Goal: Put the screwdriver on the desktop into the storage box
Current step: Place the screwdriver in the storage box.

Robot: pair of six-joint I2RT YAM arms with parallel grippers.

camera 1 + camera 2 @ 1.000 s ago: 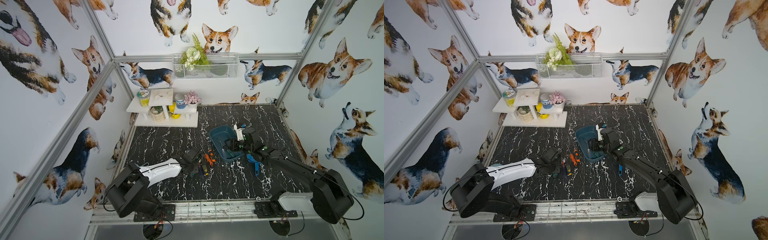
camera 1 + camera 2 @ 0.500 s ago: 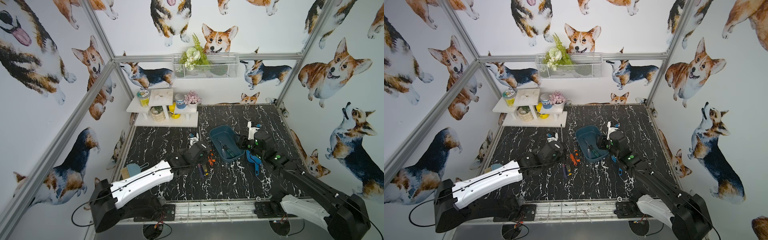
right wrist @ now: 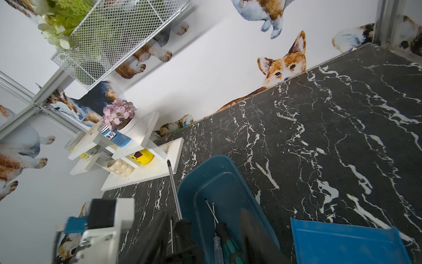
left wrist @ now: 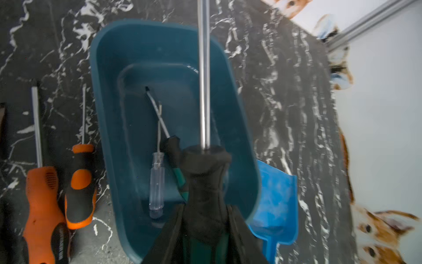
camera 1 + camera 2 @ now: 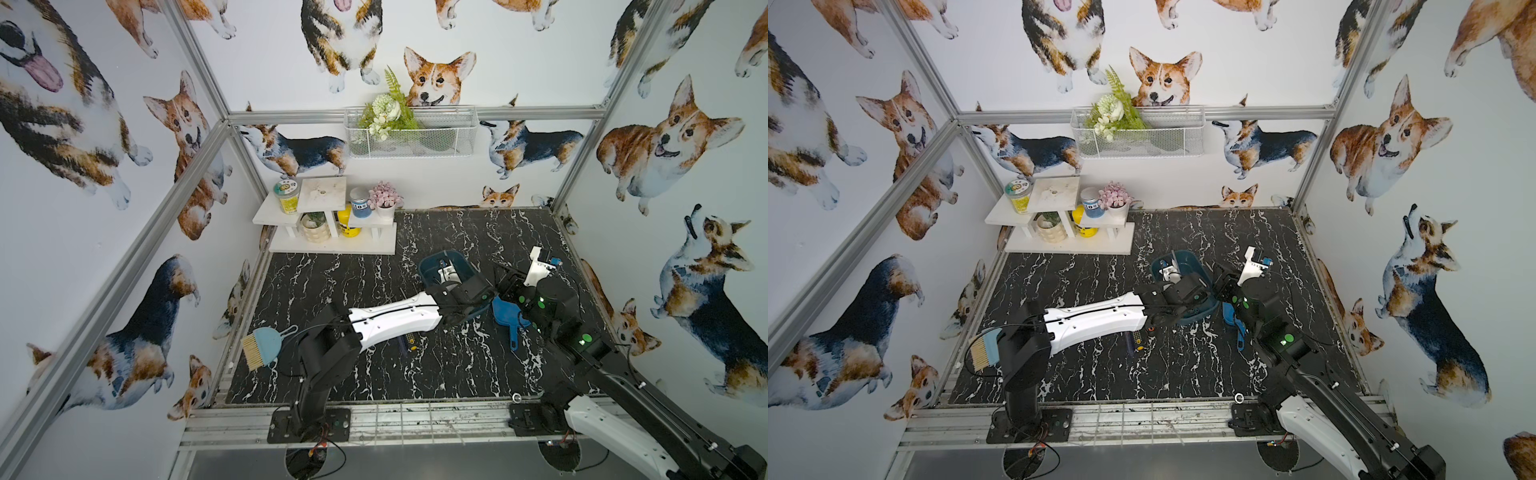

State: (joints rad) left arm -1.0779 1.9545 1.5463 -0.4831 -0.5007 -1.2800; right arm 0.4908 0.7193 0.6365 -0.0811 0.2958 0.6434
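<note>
Left tool (image 4: 205, 214): is clenching the ribbed black-and-green handle of the screwdriver (image 4: 204, 91), with one dark finger pressing on each side.
Screwdriver: is hanging over the storage box (image 4: 100, 102), its long round steel shaft reaching across the box toward the far side; it is not lying inside.
Storage box: a smooth teal plastic tub with rounded corners and low walls is sitting right of centre on the table (image 5: 332, 291).
Box contents: a clear-handled screwdriver (image 4: 156, 182) and a green-and-black screwdriver (image 4: 174, 148) are lying on the floor, their thin shafts crossing.
Table: a black slab with white marble veins is carrying a large orange-and-black screwdriver (image 4: 41, 194) and a stubby orange screwdriver (image 4: 80, 182) just left of the box.
Dustpan (image 4: 276, 201): a flat blue plastic scoop is lying just right of the box.
Right tool (image 3: 205, 219): is standing released, jaws apart and grasping nothing, near the box's right side.
</note>
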